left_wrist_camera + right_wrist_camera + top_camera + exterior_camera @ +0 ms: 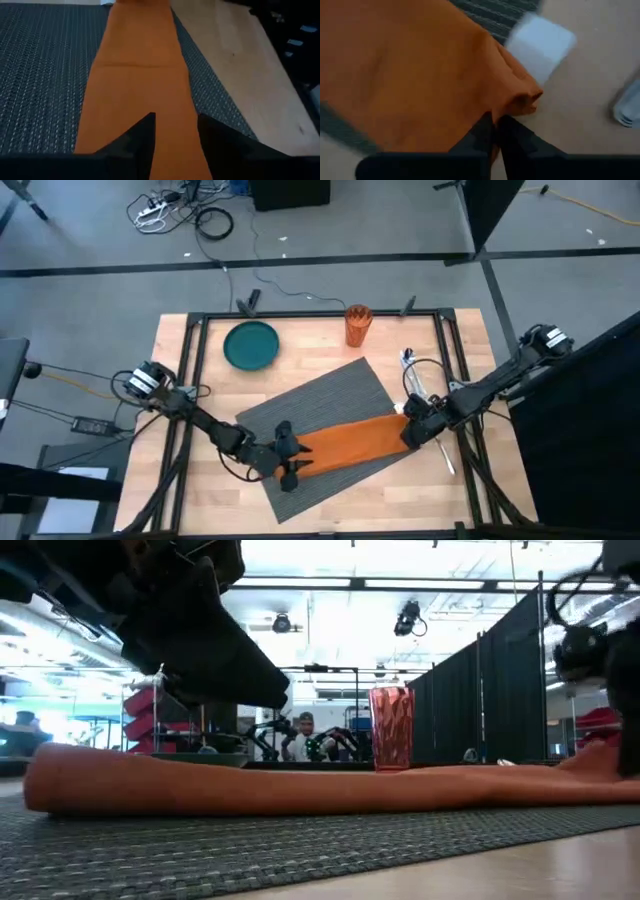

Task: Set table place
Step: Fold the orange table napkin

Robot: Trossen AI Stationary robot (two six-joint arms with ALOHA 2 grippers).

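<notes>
Left gripper [175,132]: fingers parted above the orange napkin [350,442], holding nothing.
Right gripper [495,131]: pinched on napkin's end; grip partly hidden.
Placemat [300,405]: askew, partly covered.

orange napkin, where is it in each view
High view: the long folded orange cloth napkin lies across the dark grey ribbed placemat, between both grippers.
Low view: it stretches across the frame's middle.
Left wrist view: it runs up the centre.
Right wrist view: it fills the left.
Shared landmark: the placemat under it.
</notes>
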